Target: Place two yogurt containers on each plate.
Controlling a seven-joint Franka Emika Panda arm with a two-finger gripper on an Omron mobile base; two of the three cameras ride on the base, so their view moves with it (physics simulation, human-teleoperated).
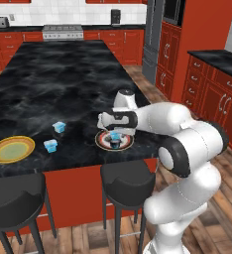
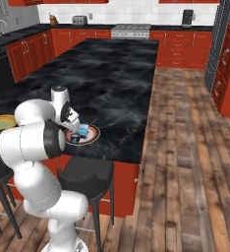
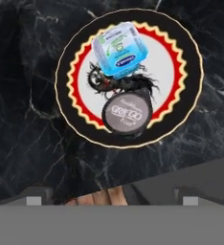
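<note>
A white plate with an orange-red rim and dark-patterned white centre (image 1: pixel 101 141) (image 2: pixel 95 133) (image 3: pixel 66 62) lies near the counter's front edge. On it sits one light-blue yogurt container (image 1: pixel 115 135) (image 2: pixel 83 129) (image 3: pixel 121 50), and close to it a dark round cup with a grey lid (image 1: pixel 115 145) (image 3: pixel 127 115). My gripper (image 1: pixel 116 130) (image 3: pixel 112 201) hangs just above this plate, open, with nothing between its fingers. Two more yogurt containers (image 1: pixel 59 127) (image 1: pixel 50 145) stand on the bare counter to the left. Further left lies the yellow-rimmed plate with a green centre (image 1: pixel 11 149) (image 2: pixel 0 123), with nothing on it.
The black marble island counter (image 1: pixel 63 84) stretches far back. Two dark stools (image 1: pixel 16 196) (image 1: pixel 128 181) stand against its front edge. Red cabinets and a stove (image 1: pixel 62 32) line the back wall; wooden floor runs along the right side.
</note>
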